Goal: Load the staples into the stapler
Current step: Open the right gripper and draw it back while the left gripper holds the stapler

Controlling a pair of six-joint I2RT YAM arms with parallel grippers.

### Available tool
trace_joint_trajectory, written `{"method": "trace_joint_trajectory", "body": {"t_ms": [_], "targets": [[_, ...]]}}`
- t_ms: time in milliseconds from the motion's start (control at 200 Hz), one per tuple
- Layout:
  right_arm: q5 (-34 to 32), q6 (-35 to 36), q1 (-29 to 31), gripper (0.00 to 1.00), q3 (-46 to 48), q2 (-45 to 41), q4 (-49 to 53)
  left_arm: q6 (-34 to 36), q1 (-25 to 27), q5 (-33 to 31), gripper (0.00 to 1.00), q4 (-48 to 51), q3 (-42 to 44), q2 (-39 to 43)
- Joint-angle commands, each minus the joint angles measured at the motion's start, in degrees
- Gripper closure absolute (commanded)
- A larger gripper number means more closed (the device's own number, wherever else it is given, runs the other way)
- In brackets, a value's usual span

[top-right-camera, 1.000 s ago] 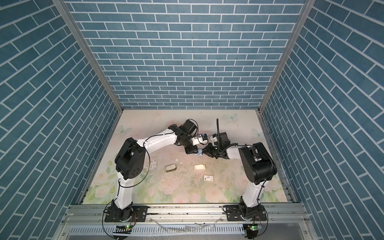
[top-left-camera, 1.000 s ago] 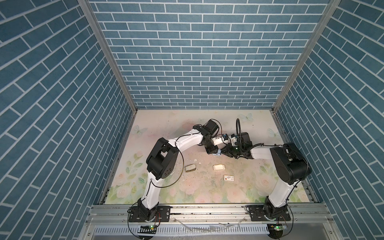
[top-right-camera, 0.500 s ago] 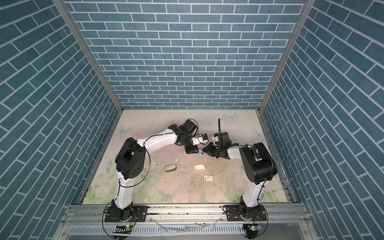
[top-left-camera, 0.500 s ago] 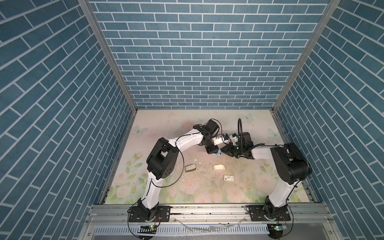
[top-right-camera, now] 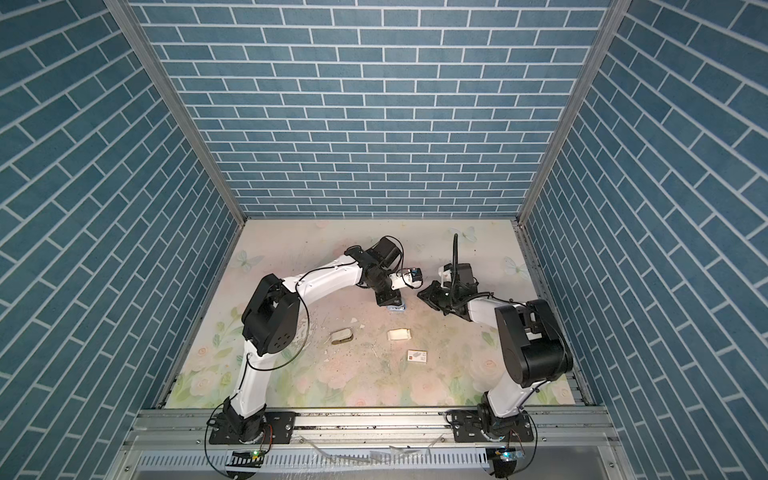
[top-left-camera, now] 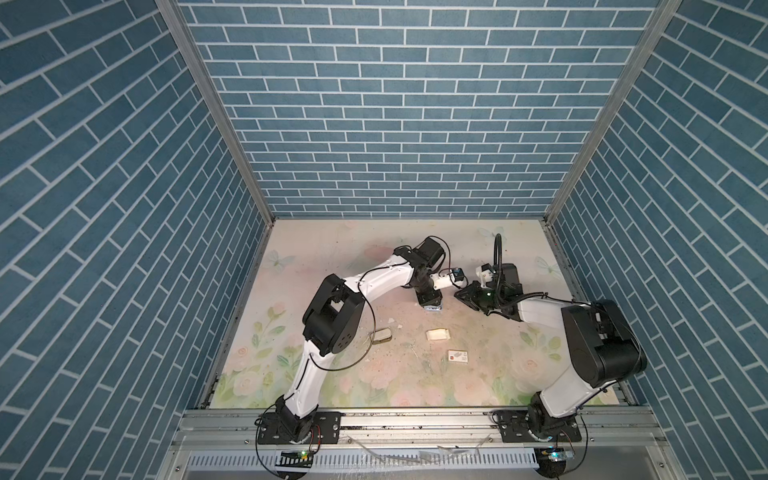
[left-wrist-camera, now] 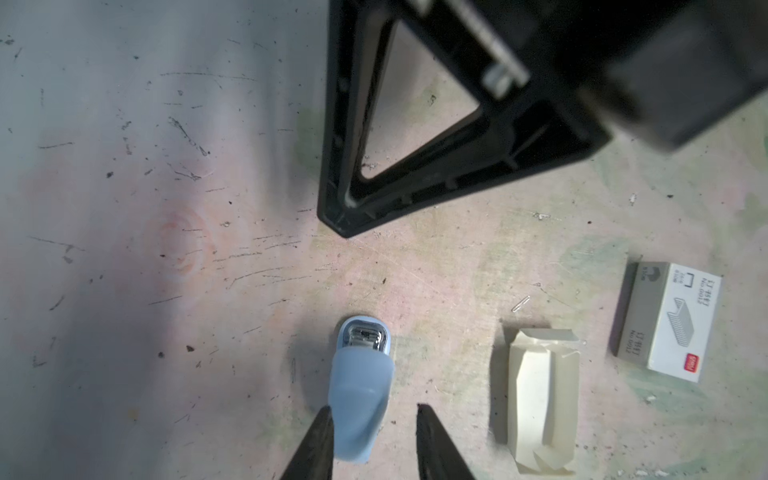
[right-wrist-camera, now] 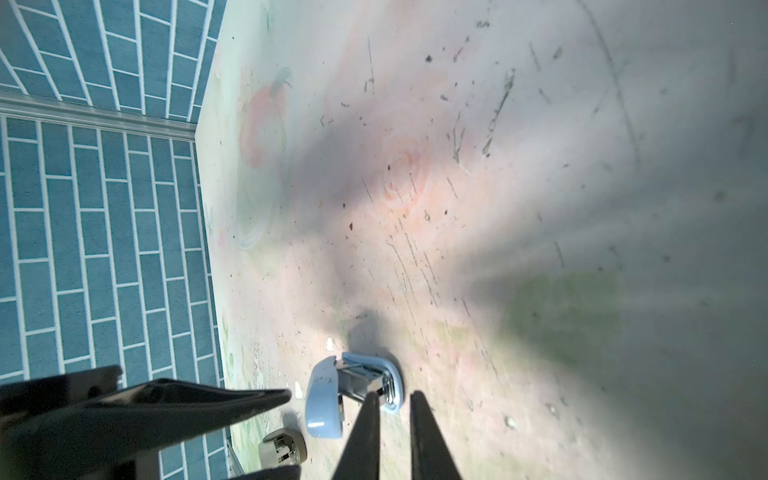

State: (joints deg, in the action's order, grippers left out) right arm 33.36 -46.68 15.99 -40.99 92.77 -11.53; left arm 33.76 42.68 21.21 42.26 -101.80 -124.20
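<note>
A light-blue stapler [left-wrist-camera: 360, 386] stands on the floral table [top-left-camera: 332, 266] with its lid swung up off the base and its metal magazine [right-wrist-camera: 365, 380] bare. My left gripper [left-wrist-camera: 374, 409] is part open above the raised lid, its fingers clear of it. In both top views the left gripper [top-left-camera: 430, 300] [top-right-camera: 390, 300] hangs right over the stapler [top-left-camera: 433, 308] [top-right-camera: 397, 308]. My right gripper [right-wrist-camera: 393, 395] [top-left-camera: 458, 294] is just right of it, fingers a narrow gap apart, nothing between them. The box of staples is in view.
A cream cardboard tray [left-wrist-camera: 540, 399] [top-left-camera: 437, 334] lies nearer the front, beside the small printed box [left-wrist-camera: 669, 320] [top-left-camera: 457, 356] of staples. A beige stapler [top-left-camera: 382, 336] [right-wrist-camera: 282, 451] lies to the front left. Small debris and a thin bit of wire [left-wrist-camera: 520, 303] are scattered around.
The right arm has drawn back a little to the right, away from the stapler. The left arm and the stapler have stayed put.
</note>
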Motion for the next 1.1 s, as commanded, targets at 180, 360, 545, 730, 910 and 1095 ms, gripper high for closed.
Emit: {"method": "trace_joint_trajectory", "body": {"t_ms": [180, 360, 545, 730, 910, 1095], "targets": [[-0.58, 1.70, -0.08, 0.84, 1.50, -8.51, 8.34, 2.72, 0.21, -0.42, 0.64, 4.38, -3.12, -3.41], [-1.19, 2.29, -0.08, 0.84, 2.32, -12.44, 11.18, 2.98, 0.22, -0.80, 0.66, 4.23, -3.55, -4.03], [-1.55, 2.47, -0.15, 0.84, 3.23, -14.54, 11.92, 3.48, 0.30, -0.94, 0.66, 4.47, -4.01, -4.34], [-1.63, 2.47, -0.13, 0.86, 3.69, -14.98, 11.95, 4.10, 0.56, -1.38, 0.72, 5.15, -4.35, -4.71], [-1.72, 2.97, -0.17, 0.86, 3.80, -14.26, 12.52, 4.68, 1.00, -2.30, 0.75, 5.53, -4.59, -5.00], [-1.99, 3.26, -0.19, 0.87, 4.49, -13.94, 12.24, 5.18, 1.53, -3.64, 0.78, 6.04, -5.25, -5.60]]}}
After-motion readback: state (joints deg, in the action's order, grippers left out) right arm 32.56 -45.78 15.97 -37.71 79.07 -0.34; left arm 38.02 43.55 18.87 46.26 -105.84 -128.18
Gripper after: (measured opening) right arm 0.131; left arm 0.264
